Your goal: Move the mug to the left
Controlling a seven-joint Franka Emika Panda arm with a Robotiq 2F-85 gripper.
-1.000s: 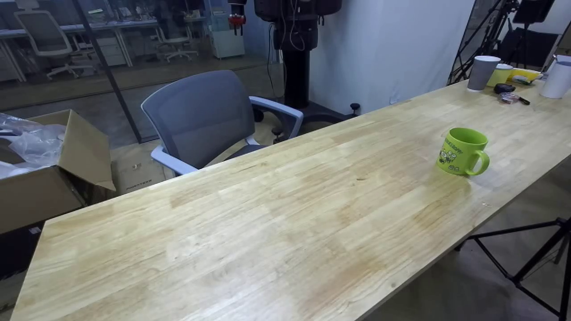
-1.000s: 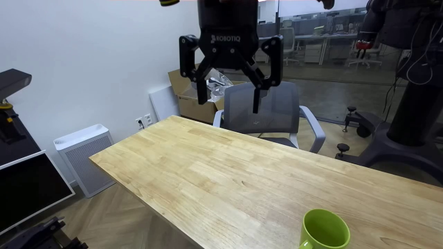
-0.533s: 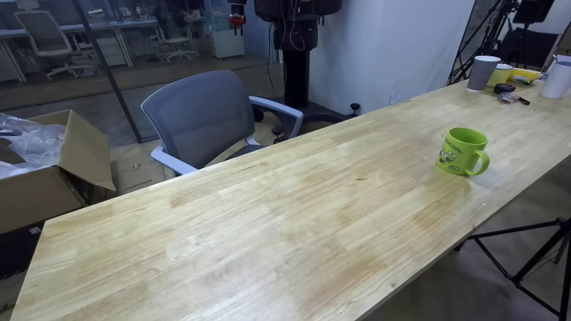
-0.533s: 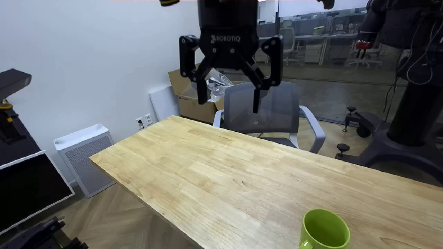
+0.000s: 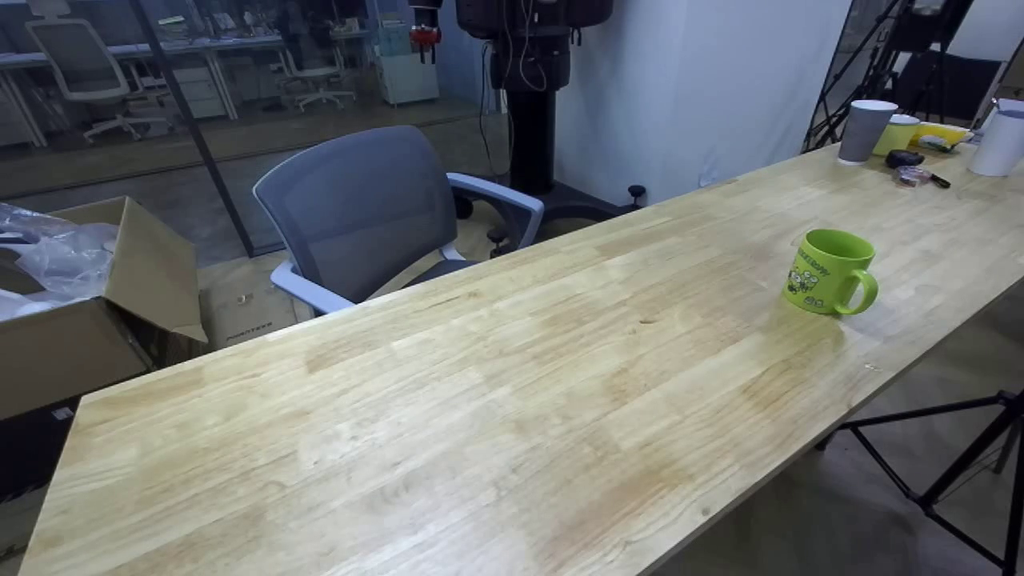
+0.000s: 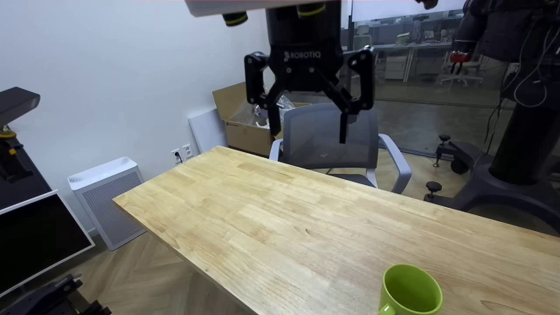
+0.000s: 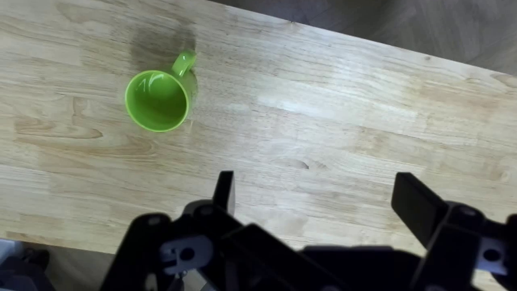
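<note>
The lime-green mug (image 5: pixel 828 272) stands upright on the wooden table (image 5: pixel 480 400). In an exterior view it shows at the bottom edge (image 6: pixel 411 288), partly cut off. In the wrist view the mug (image 7: pixel 157 101) is at the upper left, its handle pointing up and right. My gripper (image 6: pixel 309 137) hangs above the table in an exterior view, high and apart from the mug. In the wrist view my gripper (image 7: pixel 315 174) has its fingers wide apart, with only table behind the gap. The mug lies up and left of the fingers there.
A grey cup (image 5: pixel 866 132), a yellow-green cup (image 5: pixel 898 136), a yellow bowl (image 5: pixel 940 134) and a white container (image 5: pixel 998 144) stand at the table's far end. A mesh chair (image 5: pixel 360 208) stands against one long edge, and an open cardboard box (image 6: pixel 249 133) is beyond the table.
In an exterior view my gripper has moved a little to the right over the last half second, and more of the arm shows above it. The mug has not moved.
</note>
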